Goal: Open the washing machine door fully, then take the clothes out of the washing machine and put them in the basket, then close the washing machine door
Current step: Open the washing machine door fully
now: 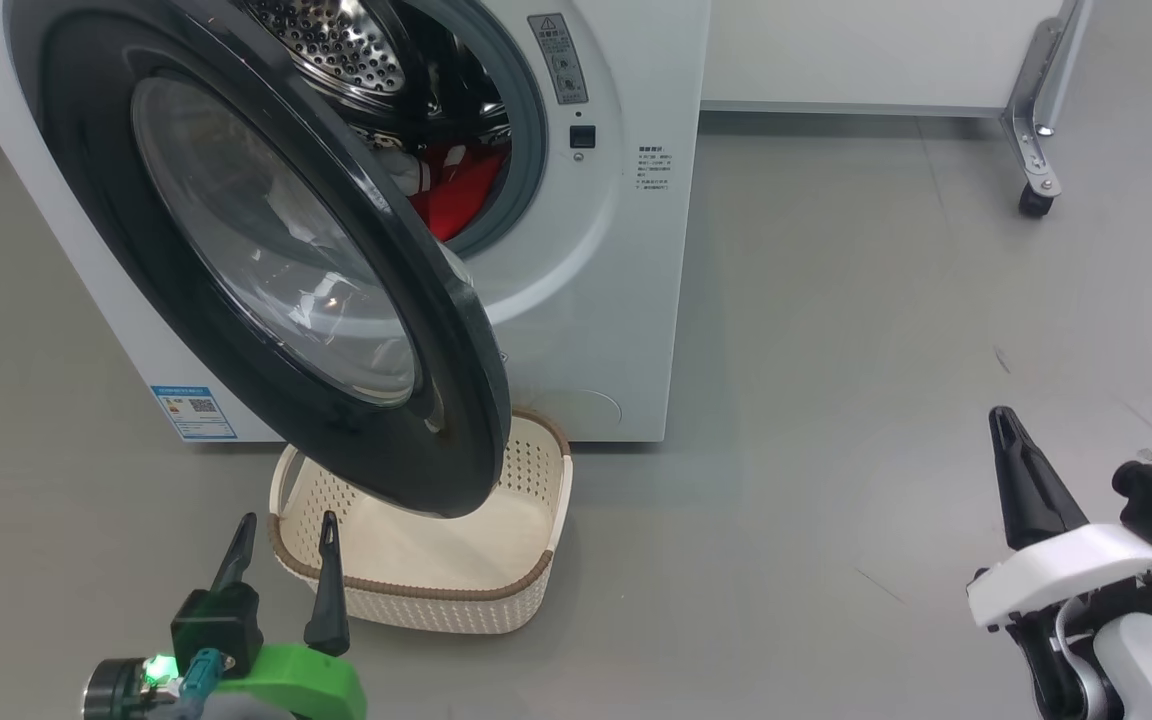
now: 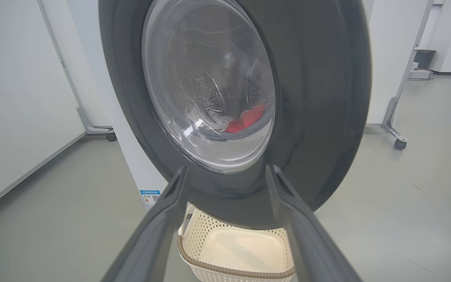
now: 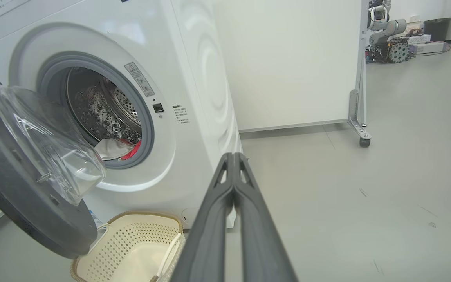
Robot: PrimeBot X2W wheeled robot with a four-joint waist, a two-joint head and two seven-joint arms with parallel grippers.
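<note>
Left claw (image 1: 288, 517): at the lower left of the head view, both fingers spread wide with nothing between them. In the left wrist view the claw (image 2: 226, 169) points at the lower black rim of the washing machine door (image 2: 319, 98), apart from it.

Washing machine door (image 1: 266, 250): partly open, swung out at an angle from the front panel. The glass bowl bulges toward the drum. In the head view its bottom edge hangs over the basket (image 1: 436, 605).

Blue label sticker (image 1: 193, 412): low on the washer front, left of the basket.

Basket: on the floor just in front of the washing machine (image 1: 616, 300), under the door. In the right wrist view the cream bottom of the basket (image 3: 131, 243) shows bare.

Clothes (image 1: 461, 185): inside the drum (image 1: 336, 40), low in the opening. They are red fabric with a pale piece beside it. They also show through the door glass in the left wrist view (image 2: 245, 119), and past the door edge in the right wrist view (image 3: 129, 150).

Right claw (image 1: 1001, 415): well right of the washer, above the grey floor. In the right wrist view the fingers of the claw (image 3: 233, 154) are pressed together along their length and grip nothing.

Caster (image 1: 1036, 200): at the far right, on a metal leg of a white partition.
</note>
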